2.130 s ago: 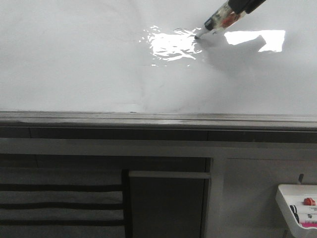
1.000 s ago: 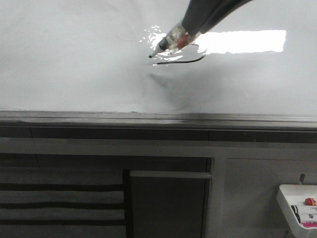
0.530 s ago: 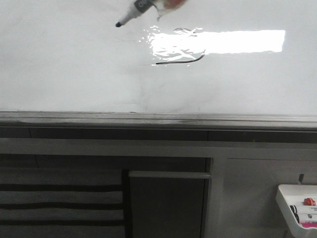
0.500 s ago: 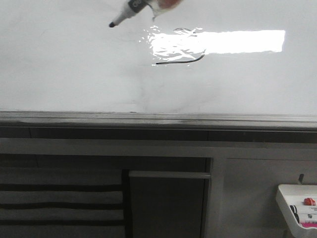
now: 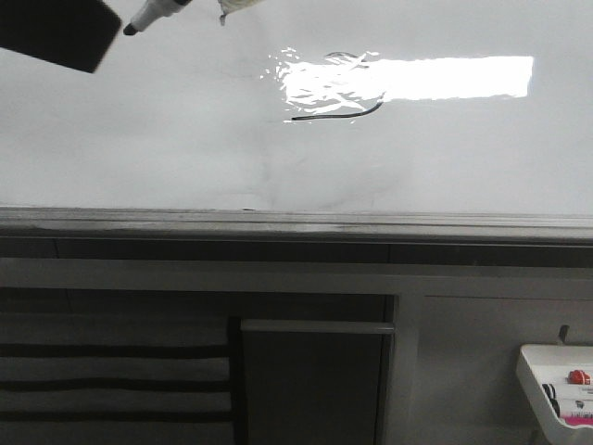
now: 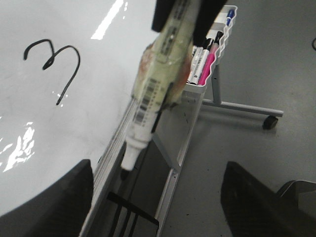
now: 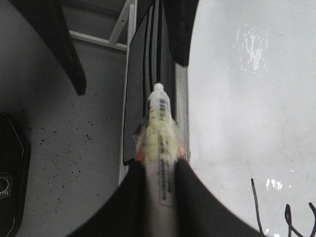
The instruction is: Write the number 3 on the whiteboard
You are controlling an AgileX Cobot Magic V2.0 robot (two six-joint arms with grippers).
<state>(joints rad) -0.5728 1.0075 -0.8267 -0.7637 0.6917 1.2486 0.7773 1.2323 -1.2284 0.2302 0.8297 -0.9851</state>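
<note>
the right tool [image 7: 160,165] is clamped narrow around the barrel of a marker [image 7: 160,123], whose tip points into the gap between the wide-spread fingers of the left tool [image 6: 158,168], which holds nothing. in the front view the marker tip sits high and to the left, off the whiteboard [image 5: 185,139] and well apart from the number 3 [image 6: 54,64], which looks complete and lies partly in the bright glare. the step now seems to be taking the pen away or passing it over. to do that well, hold the tip clear of the glossy surface so no stray line spoils the figure, and line the barrel up squarely before the other fingers close. a small white tray [image 6: 217,44] beside the stand holds several pens [image 6: 207,64], pink, blue and white-bodied.
</note>
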